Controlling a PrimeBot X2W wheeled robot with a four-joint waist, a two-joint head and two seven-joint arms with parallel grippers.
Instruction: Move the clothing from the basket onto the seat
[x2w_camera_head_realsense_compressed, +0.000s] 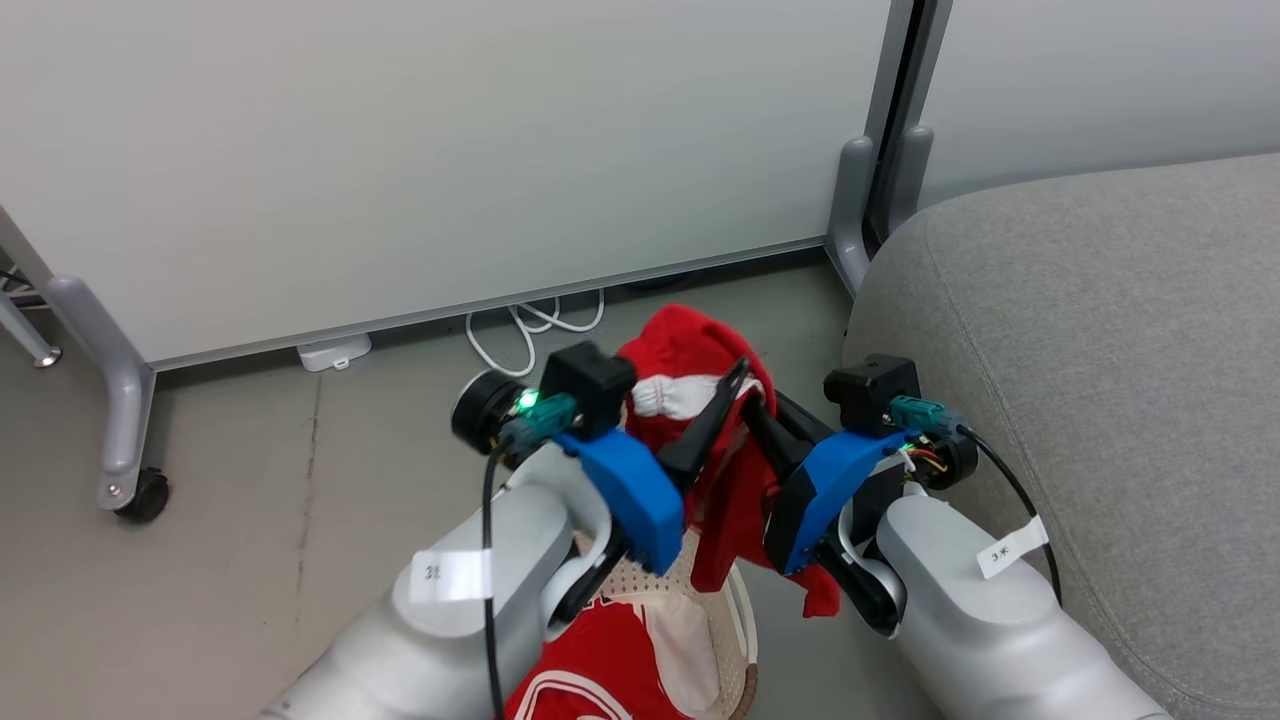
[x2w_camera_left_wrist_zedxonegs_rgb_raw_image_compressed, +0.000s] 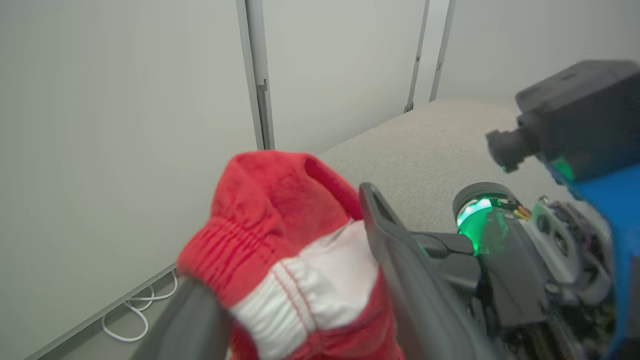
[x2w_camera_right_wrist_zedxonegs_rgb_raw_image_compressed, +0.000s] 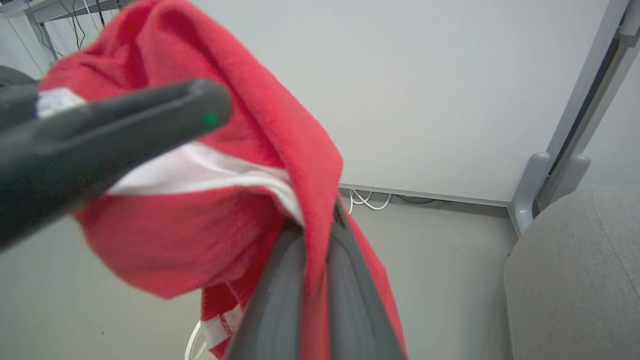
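Right end effector (x2w_camera_right_wrist_zedxonegs_rgb_raw_image_compressed: 317, 235) is clenched on the red garment (x2w_camera_head_realsense_compressed: 690, 350) mid-frame, above the basket (x2w_camera_head_realsense_compressed: 745, 650), while the left end effector (x2w_camera_left_wrist_zedxonegs_rgb_raw_image_compressed: 280, 245) is spread wide, cloth just draped there. One pinch only, so it might slip or catch when swung to the seat (x2w_camera_head_realsense_compressed: 1100, 350) at right. The jersey (x2w_camera_head_realsense_compressed: 600, 660) sits in the basket.

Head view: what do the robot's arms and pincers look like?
Both are pale grey rounded tubes: left forearm, right forearm, each with a white paper tag, blue wrist shell, black boxy camera and black cable. The left pincer and right pincer have long dark tapered fingers. A green light glows at the left wrist.
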